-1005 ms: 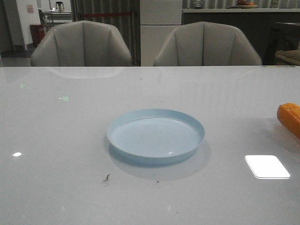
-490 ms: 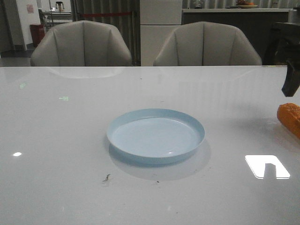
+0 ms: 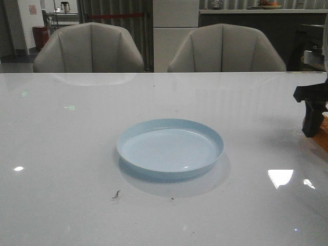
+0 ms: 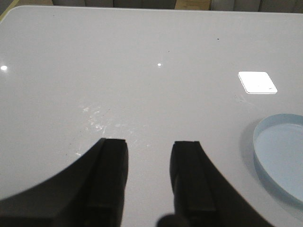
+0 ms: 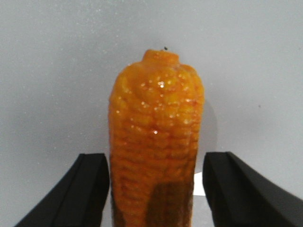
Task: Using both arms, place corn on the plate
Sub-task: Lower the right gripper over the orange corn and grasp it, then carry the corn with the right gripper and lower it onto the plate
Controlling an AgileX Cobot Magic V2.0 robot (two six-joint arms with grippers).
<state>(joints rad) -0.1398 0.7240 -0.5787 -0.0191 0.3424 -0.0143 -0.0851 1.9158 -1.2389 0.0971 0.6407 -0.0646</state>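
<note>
The pale blue plate (image 3: 170, 148) lies empty at the table's middle; its edge also shows in the left wrist view (image 4: 280, 161). The orange-yellow corn (image 5: 156, 142) lies on the table at the far right. In the front view only a sliver of the corn (image 3: 324, 134) shows behind the arm. My right gripper (image 5: 156, 156) is open and straddles the corn, one finger on each side with a gap to each; in the front view the right gripper (image 3: 312, 125) is low at the right edge. My left gripper (image 4: 149, 142) is open and empty over bare table, left of the plate.
Two grey chairs (image 3: 89, 48) stand behind the table's far edge. A bright light reflection (image 3: 280, 177) lies on the glossy tabletop right of the plate. A small dark speck (image 3: 117, 194) lies in front of the plate.
My right gripper came into the front view from the upper right and dropped down over the corn, now covering most of it. The plate has not moved.
</note>
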